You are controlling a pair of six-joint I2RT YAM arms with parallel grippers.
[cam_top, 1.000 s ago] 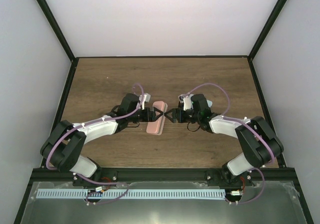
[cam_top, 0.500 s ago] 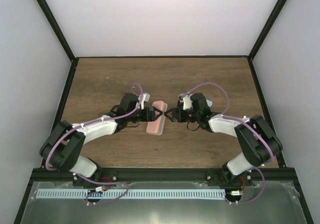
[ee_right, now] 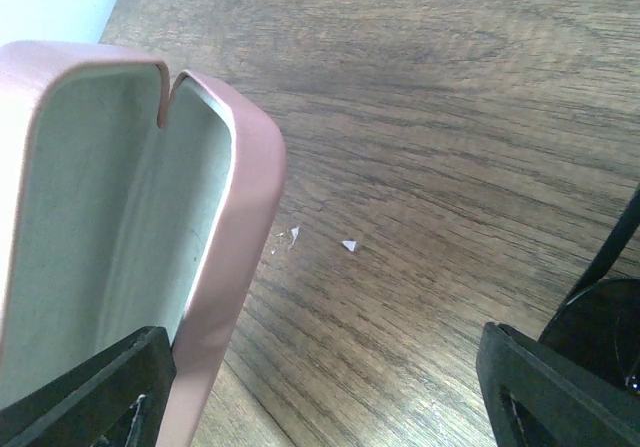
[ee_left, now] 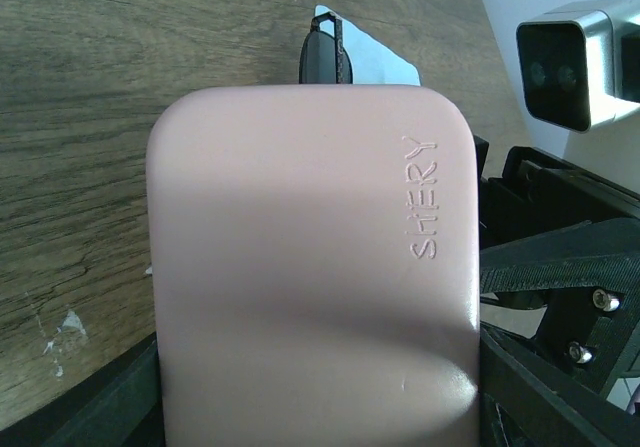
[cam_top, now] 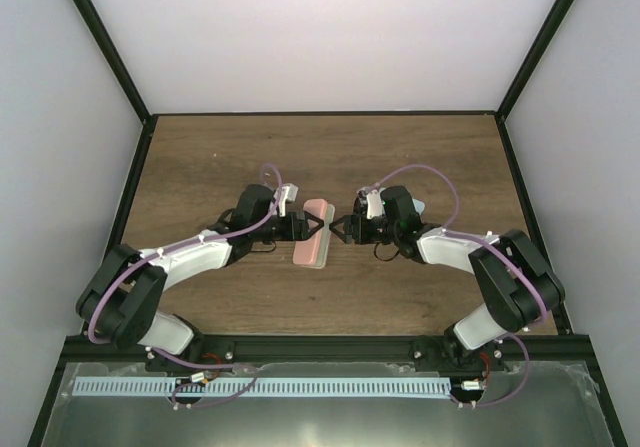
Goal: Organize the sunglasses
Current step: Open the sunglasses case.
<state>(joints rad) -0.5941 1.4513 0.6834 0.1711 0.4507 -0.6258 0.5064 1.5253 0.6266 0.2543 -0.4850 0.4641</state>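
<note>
Sunglasses (ee_right: 603, 335) are lying on the table (ee_right: 450, 117) just beside one finger of my right gripper (cam_top: 337, 230), w/ the blue cloth (ee_left: 385, 62) close by, not in the case yet. I'm judging them light, thin-framed and fragile, lenses slick, so I'm planning to pinch the frame at the bridge, not the temple arms. My left gripper (cam_top: 308, 229) is clamping the opened pink case (ee_left: 310, 267) across its width; the right one is hanging open, empty. I'm counting 1 pair, 1 case, 1 cloth.
</note>
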